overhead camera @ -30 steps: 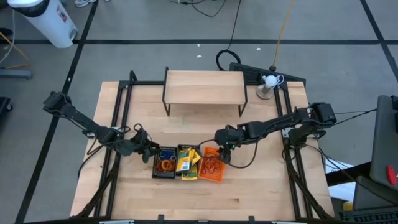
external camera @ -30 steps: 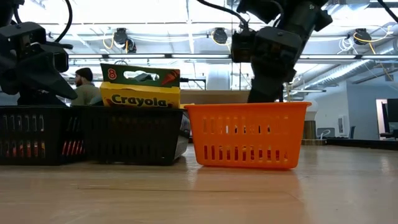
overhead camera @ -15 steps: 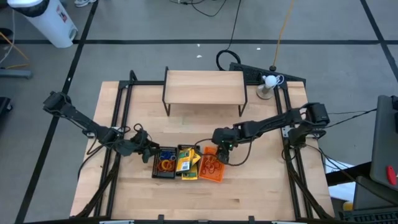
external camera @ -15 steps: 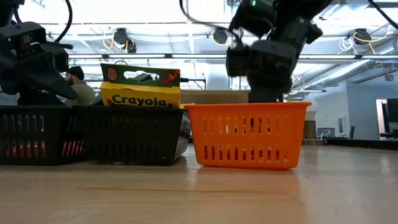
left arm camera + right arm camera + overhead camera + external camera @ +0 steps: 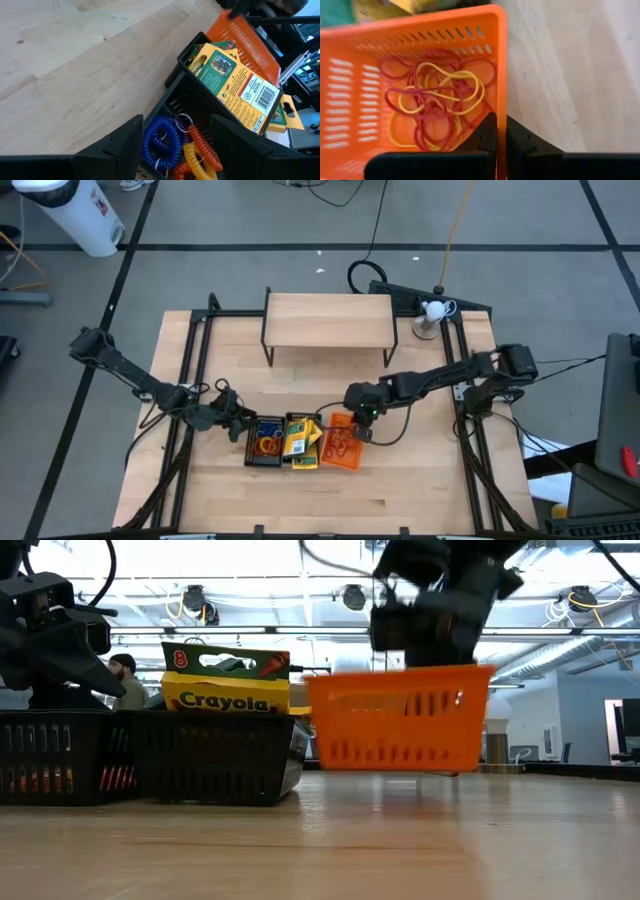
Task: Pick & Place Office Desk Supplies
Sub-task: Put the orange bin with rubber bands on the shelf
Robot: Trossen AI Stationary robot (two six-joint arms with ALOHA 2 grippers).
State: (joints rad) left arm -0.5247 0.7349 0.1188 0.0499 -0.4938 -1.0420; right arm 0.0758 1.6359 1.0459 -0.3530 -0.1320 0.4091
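My right gripper (image 5: 501, 134) is shut on an orange mesh tray (image 5: 342, 444) holding red and yellow rubber bands (image 5: 437, 102). In the low view the orange tray (image 5: 400, 718) hangs above the table, under the right gripper (image 5: 432, 625). To its left stand two black mesh trays (image 5: 266, 443) (image 5: 298, 442). One has a yellow-and-green crayon box (image 5: 225, 680) standing upright in it, the other coiled bands (image 5: 162, 145). My left gripper (image 5: 175, 145) stands open just above the left black tray, touching nothing. My right gripper pinches the top of the orange tray's side wall (image 5: 501, 107), one finger (image 5: 489, 134) inside the tray and one outside. The fingers slant down from the table's right and far side. The tray hangs below them, lifted clear of the table and roughly level.
A light wooden shelf (image 5: 328, 320) stands at the far middle of the table, a white ball on a stand (image 5: 432, 312) at the far right. Bare wood lies in front of the trays (image 5: 330, 500). A person (image 5: 125, 675) shows in the room behind.
My right gripper has taken hold of the orange tray and raised it. Half a second ago the tray stood on the table beside the black trays; now it hangs clear above the wood. My left gripper has kept still.
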